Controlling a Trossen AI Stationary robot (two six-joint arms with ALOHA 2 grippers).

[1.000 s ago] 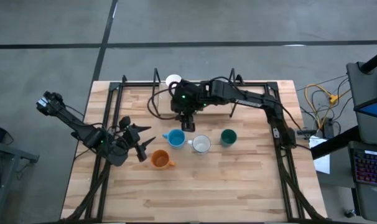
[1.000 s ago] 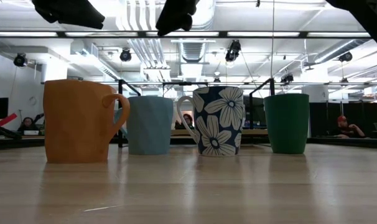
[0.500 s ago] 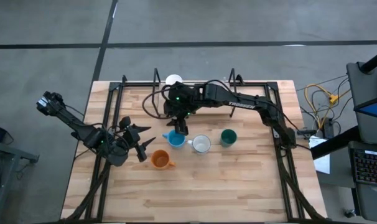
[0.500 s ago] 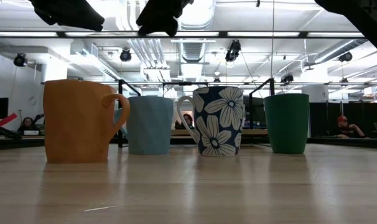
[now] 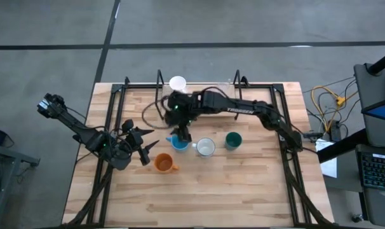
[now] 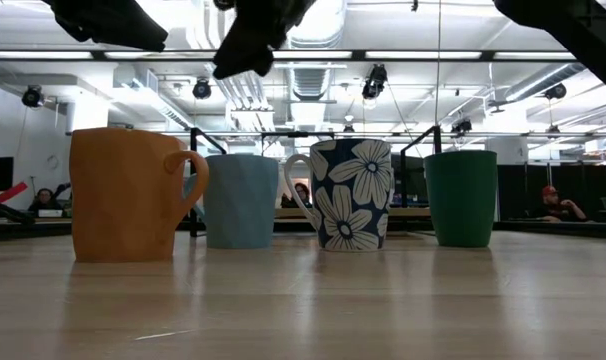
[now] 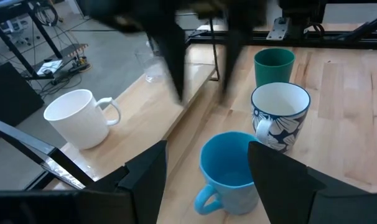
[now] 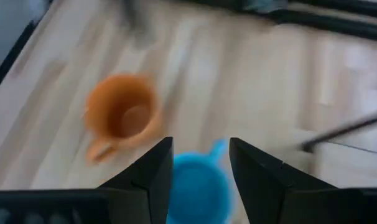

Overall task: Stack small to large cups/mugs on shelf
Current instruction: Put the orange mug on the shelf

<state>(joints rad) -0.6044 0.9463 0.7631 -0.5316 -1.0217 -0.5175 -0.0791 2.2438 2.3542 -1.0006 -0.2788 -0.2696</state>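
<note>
A light blue cup (image 5: 178, 143), a white flowered mug (image 5: 206, 148) and a dark green cup (image 5: 233, 140) stand in a row mid-table. An orange mug (image 5: 164, 163) stands nearer the front. A plain white mug (image 5: 177, 83) and a clear glass (image 7: 152, 62) stand on the shelf (image 5: 208, 86) at the far side. My right gripper (image 5: 182, 131) is open and hangs just above the blue cup (image 8: 198, 186), touching nothing. My left gripper (image 5: 141, 150) is open and empty, left of the orange mug and raised off the table.
The shelf's black posts (image 5: 159, 77) rise at the table's far side. Black frame rails (image 5: 288, 159) run along the table's left and right edges. Bare wood (image 5: 211, 197) lies between the mugs and the near edge. People sit in the room far behind the table (image 6: 551, 200).
My right gripper has moved from near the shelf toward the table's left and near edges, and down toward the light blue cup. The cups and mugs have stayed in place.
</note>
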